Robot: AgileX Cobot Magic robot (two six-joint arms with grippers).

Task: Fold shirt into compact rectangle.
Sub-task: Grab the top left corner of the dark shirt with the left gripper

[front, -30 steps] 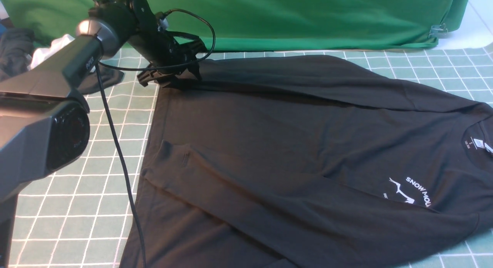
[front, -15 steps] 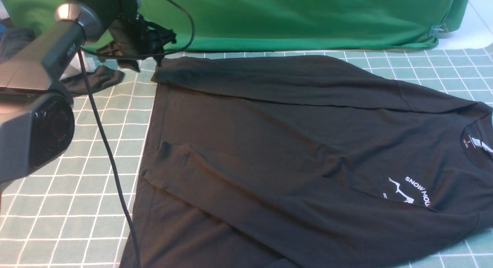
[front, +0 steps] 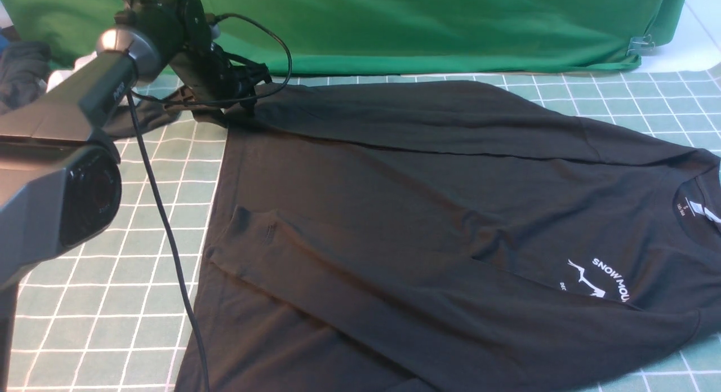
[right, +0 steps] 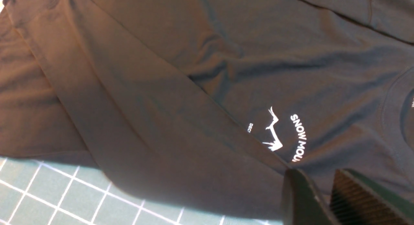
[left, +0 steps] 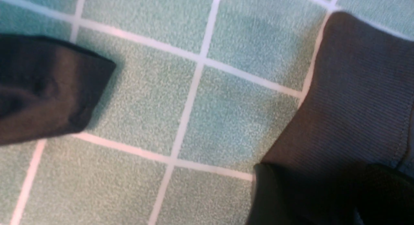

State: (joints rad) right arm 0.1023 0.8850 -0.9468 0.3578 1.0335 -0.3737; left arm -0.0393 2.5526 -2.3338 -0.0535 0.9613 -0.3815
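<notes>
shirt [front: 422, 212]: lies flat, front up, across the middle of the worktop [front: 112, 302], collar at the right edge, hem toward the left; spread like this, I judge, so the folds can run straight
far sleeve [front: 422, 113]: laid in along the shirt's far side, toward the far edge of the worktop, its cuff [left: 355, 89] at the far hem corner; likely brought in to square the outline
near sleeve [front: 394, 279]: slants over the body, its end almost at the hem, probably for the same reason
left pincer [front: 242, 96]: low at the shirt's far-left corner, over the cuff; jaws apart, no cloth seen nipped between them; placed there, it seems, to set or straighten the cuff
right pincer [right: 315, 173]: hangs above the chest beside the print [right: 284, 134], only a narrow gap between its fingers, nothing in it; off the cloth, probably so as not to drag it
scrap [left: 48, 89]: small black piece near the cuff, toward the left edge, apart from it
stage: sleeves in, body not yet folded
risk: the scrap could get caught up with the cuff
</notes>
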